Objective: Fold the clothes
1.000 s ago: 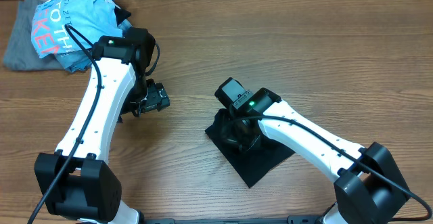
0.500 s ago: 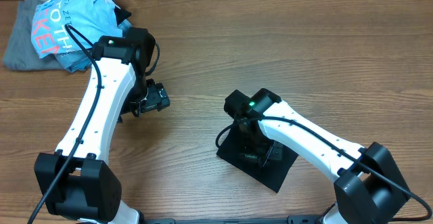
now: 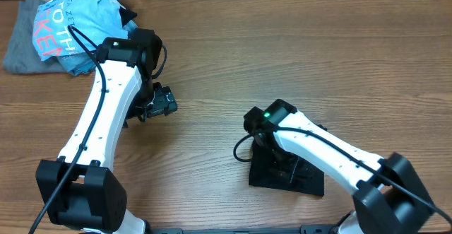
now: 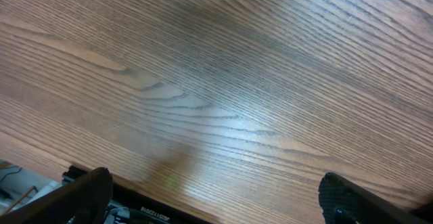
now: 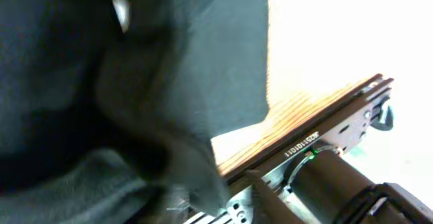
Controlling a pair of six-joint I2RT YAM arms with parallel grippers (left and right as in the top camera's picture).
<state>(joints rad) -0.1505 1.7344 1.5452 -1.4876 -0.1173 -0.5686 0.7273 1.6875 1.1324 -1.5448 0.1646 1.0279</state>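
The black T-shirt (image 3: 265,179) lies as a small folded bundle on the wooden table (image 3: 318,50), near its front edge at the right. My right gripper (image 3: 272,156) sits on top of it, partly open and opening. In the right wrist view the dark fabric (image 5: 67,61) fills most of the frame and hides the jaws, and a small white spot (image 5: 122,11) shows on it. My left gripper (image 3: 164,105) hovers over bare wood at centre left, well away from the shirt. Its fingers (image 4: 216,197) are wide apart and empty.
A light blue shirt with red lettering (image 3: 70,22) lies crumpled on a grey garment (image 3: 18,47) at the back left corner, beside the left arm. The table's front edge shows in both wrist views.
My right gripper has moved toward the front right edge, dragging the black T-shirt with it and turning it. The left arm has not moved.
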